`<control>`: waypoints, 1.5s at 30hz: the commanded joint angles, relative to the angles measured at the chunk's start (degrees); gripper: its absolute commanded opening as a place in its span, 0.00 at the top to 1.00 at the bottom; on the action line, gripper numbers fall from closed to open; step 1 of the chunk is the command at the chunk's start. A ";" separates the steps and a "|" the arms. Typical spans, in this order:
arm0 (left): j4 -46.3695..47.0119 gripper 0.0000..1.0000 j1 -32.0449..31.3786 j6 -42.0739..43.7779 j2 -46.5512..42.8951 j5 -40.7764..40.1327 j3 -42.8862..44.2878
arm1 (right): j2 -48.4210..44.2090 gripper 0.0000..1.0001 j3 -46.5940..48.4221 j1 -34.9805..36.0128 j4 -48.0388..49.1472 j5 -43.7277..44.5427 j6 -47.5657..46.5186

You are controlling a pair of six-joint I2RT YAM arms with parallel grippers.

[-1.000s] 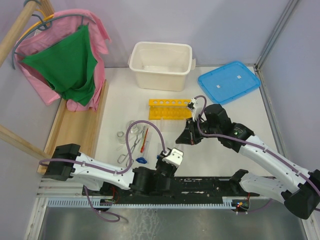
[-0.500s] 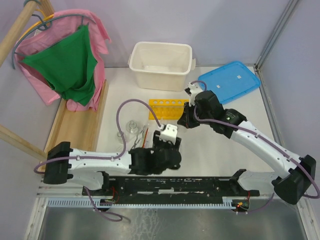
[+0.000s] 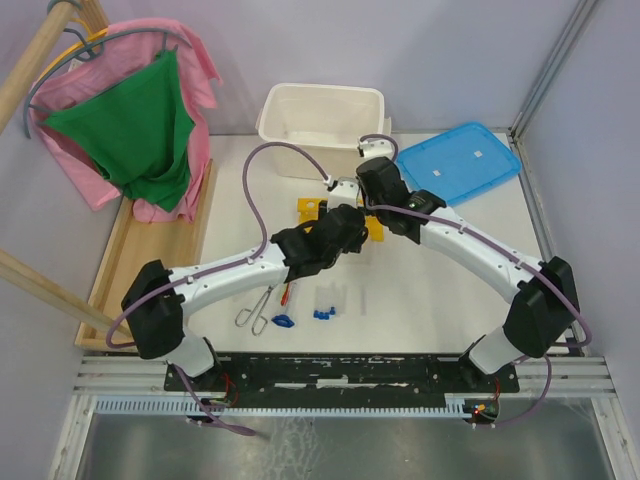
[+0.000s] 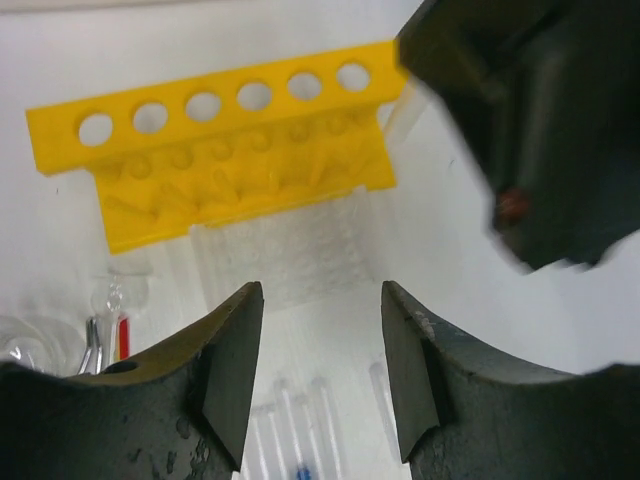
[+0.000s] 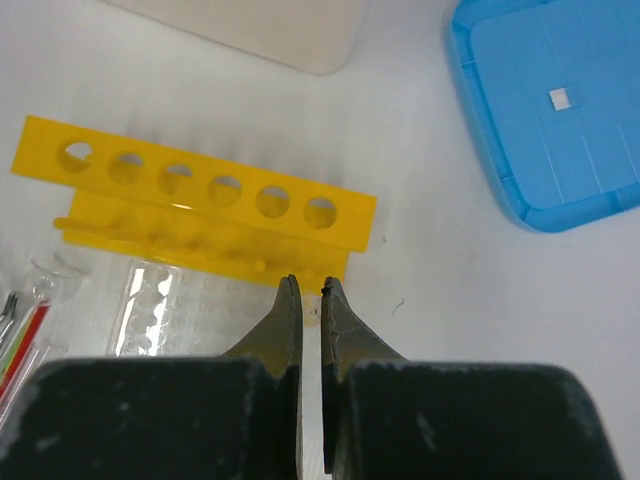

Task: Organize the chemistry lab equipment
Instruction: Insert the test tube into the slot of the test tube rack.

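Fingers [image 4: 225,360] of the left gripper [image 4: 320,350] stand spread apart in the left wrist view, with nothing between them, above the white table [image 4: 450,235]. Beyond them lies the yellow plastic test-tube rack [image 4: 230,170], its row of six round holes along the far edge. A clear dimpled plastic piece [image 4: 285,250] lies just beside its near side. At the left edge sit a small glass flask [image 4: 118,295], the thin red rod [image 4: 123,338] and a bit of the metal tongs [image 4: 92,345]. Small clear tubes with blue caps [image 4: 290,425] lie at the bottom, and the blurred dark body of the right arm fills the upper right corner. In the right wrist view the right gripper [image 5: 310,283] is clenched, its fingers nearly pressed together on a small clear tube. Its tips are at the rack's [image 5: 200,200] near edge, but I cannot tell whether they touch it. The flat blue rectangular lid [image 5: 560,100] lies well apart at the upper right, and a corner of the large white plastic tub [image 5: 270,30] shows at the top. From the top external camera both arms cross over the rack [image 3: 308,208] at mid-table, hiding most of it and their own fingertips. The tub [image 3: 322,130] stands behind the rack, with the lid [image 3: 458,163] to its right. Nearer the bases lie the tongs [image 3: 256,310], the rod [image 3: 289,290] and the tubes [image 3: 325,313]. Pink and green cloths [image 3: 130,130] hang at the far left.
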 commanded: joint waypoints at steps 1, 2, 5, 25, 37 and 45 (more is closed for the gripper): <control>3.33 0.43 3.69 -1.74 -3.42 6.49 -6.25 | -1.50 0.99 -1.20 -1.40 6.64 6.00 -1.26; 4.16 0.43 4.47 -2.45 -4.48 7.63 -8.15 | -1.79 0.99 -2.05 -2.07 7.09 4.89 -0.84; 5.89 0.43 6.76 -3.42 -9.73 9.80 -13.15 | -2.81 0.99 -4.86 -4.37 8.74 1.44 0.46; 6.28 0.44 7.27 -4.45 -12.41 12.74 -19.47 | -1.49 0.99 -8.61 -8.45 12.53 -14.08 2.91; 6.29 0.45 7.20 -4.62 -13.01 12.62 -19.87 | 0.60 0.99 -8.25 -8.41 13.14 -12.51 2.73; 6.60 0.46 7.25 -4.02 -12.79 12.41 -19.91 | 0.72 0.99 -8.52 -8.40 13.77 -10.53 1.85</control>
